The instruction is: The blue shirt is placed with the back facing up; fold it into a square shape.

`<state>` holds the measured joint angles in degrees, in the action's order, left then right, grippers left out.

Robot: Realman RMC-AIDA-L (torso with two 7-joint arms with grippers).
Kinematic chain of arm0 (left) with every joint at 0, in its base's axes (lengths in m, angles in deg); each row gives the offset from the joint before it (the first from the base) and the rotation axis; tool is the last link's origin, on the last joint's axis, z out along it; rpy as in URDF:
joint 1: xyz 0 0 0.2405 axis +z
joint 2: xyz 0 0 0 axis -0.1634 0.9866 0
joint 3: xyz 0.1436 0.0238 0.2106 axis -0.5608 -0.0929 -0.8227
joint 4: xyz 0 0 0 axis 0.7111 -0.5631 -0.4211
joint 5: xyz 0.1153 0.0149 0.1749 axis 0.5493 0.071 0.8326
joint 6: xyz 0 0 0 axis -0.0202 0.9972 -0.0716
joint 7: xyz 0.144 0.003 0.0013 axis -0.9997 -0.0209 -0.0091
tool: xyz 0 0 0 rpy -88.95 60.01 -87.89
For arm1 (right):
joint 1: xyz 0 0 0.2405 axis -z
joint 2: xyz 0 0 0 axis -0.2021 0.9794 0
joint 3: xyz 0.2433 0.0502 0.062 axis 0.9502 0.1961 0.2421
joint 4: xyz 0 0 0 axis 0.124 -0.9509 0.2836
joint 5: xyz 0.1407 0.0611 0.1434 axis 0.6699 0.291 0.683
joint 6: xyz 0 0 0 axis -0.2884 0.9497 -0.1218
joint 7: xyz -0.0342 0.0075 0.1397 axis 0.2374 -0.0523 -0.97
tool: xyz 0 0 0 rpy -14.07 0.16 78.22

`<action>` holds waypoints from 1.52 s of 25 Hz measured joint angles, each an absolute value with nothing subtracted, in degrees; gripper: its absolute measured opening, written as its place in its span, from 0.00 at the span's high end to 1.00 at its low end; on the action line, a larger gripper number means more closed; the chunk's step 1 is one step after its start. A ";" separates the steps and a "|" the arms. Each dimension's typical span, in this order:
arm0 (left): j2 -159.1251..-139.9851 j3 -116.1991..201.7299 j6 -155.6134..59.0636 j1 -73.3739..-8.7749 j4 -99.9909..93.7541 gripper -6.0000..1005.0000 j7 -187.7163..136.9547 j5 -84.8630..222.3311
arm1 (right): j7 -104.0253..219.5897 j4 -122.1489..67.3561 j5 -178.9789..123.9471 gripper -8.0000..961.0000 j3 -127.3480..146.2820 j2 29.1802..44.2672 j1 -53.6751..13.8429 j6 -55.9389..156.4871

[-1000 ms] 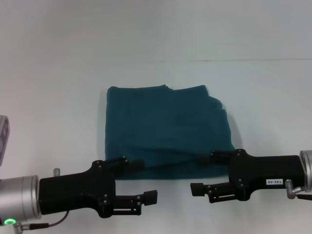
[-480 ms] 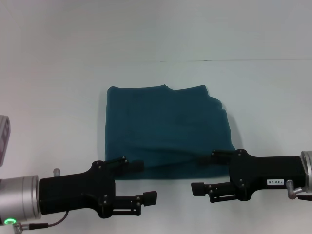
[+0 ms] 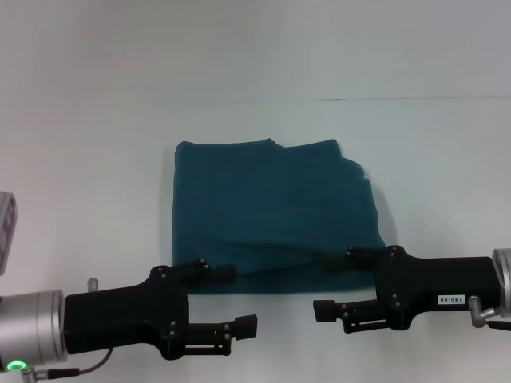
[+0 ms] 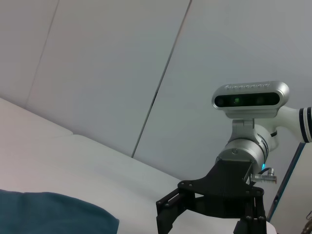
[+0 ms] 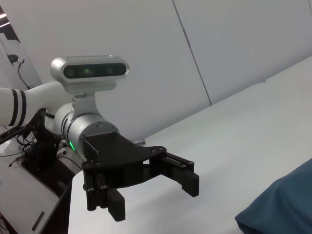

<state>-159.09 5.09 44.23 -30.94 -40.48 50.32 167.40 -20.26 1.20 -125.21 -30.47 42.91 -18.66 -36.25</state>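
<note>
Blue shirt lies folded on the bench, centre of the work area. Left tool sits at its near-left corner, right tool at near-right corner, both facing inward w/ fingers spread, apart from each other.

Both my arms sit low at the near edge of the blue shirt, reaching in from either side, wrists level, tips pointing at each other. My left gripper is just off the shirt's near-left corner, jaws spread wide, upper finger over the hem, lower finger clear of the cloth. My right gripper mirrors it at the near-right corner, jaws apart, upper finger over the hem. A gap separates the two grippers. Neither holds anything.
</note>
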 joint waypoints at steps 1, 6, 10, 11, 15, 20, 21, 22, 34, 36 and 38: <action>-159.09 5.08 44.25 -30.94 -40.41 0.10 50.32 167.40 | -20.26 1.20 -125.21 0.05 -30.46 42.92 -18.66 -36.25; -159.09 5.09 44.32 -30.93 -40.13 0.10 50.32 167.41 | -20.26 1.20 -125.21 0.05 -30.47 43.00 -18.62 -36.25; -159.09 5.09 44.45 -30.93 -40.11 0.10 50.32 167.53 | -20.26 1.20 -125.24 0.05 -30.47 43.00 -18.58 -36.29; -159.09 5.08 44.46 -30.93 -40.11 0.10 50.32 167.55 | -20.26 1.20 -125.24 0.05 -30.47 43.00 -18.58 -36.29; -159.09 5.08 44.48 -30.93 -40.11 0.10 50.32 167.87 | -20.26 1.20 -125.23 0.05 -30.46 43.00 -18.57 -36.28; -159.09 5.08 44.48 -30.93 -40.11 0.10 50.32 168.00 | -20.26 1.20 -125.21 0.05 -30.47 43.00 -18.57 -36.27; -159.09 5.09 44.48 -30.94 -40.11 0.10 50.32 168.01 | -20.26 1.20 -125.21 0.05 -30.47 43.00 -18.57 -36.27; -159.09 5.08 44.49 -30.95 -40.11 0.10 50.32 168.01 | -20.26 1.20 -125.21 0.05 -30.47 43.00 -18.57 -36.26; -159.03 5.08 44.65 -31.20 -40.11 0.10 50.32 168.01 | -20.26 1.20 -125.21 0.05 -30.46 42.92 -18.57 -36.25; -159.02 5.06 44.67 -31.20 -40.11 0.10 50.35 168.01 | -20.26 1.20 -125.21 0.05 -30.47 42.91 -18.57 -36.25; -159.01 5.02 44.67 -31.20 -40.11 0.10 50.36 168.01 | -20.26 1.20 -125.21 0.05 -30.47 42.91 -18.57 -36.25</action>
